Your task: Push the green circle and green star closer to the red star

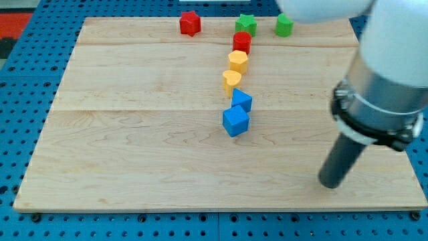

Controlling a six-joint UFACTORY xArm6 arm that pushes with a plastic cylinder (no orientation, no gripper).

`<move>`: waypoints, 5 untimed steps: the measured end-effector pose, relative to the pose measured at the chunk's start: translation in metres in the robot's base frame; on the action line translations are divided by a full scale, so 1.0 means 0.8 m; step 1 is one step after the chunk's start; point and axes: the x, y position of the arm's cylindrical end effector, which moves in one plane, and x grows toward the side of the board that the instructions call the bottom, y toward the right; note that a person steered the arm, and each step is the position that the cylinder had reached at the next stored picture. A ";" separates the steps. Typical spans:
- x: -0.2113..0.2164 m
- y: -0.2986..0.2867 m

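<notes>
While we look down on the wooden board (134,154) from the one camera view, my tip (329,185) rests low at the view's right, well apart from every block. Our tool is a bare rod, so it grasps nothing and touches no block.

Along the view's top edge we see the red star (190,23) at the left of the group, the green star (245,25) to its right with a clear gap between them, and the green circle (284,25) just beside the green star on the view's right.

Right below the green star sits a red cylinder (241,42), apparently touching it. From there a column runs toward the view's bottom: a yellow hexagon-like block (237,61), then a yellow heart-like block (231,82), then a blue block (241,100) and a blue cube (235,121) that touch each other.

Our arm (384,80) fills the view's upper right, and a blue pegboard (20,100) surrounds the board.
</notes>
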 end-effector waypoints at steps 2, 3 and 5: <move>0.000 0.013; -0.046 0.052; -0.268 0.118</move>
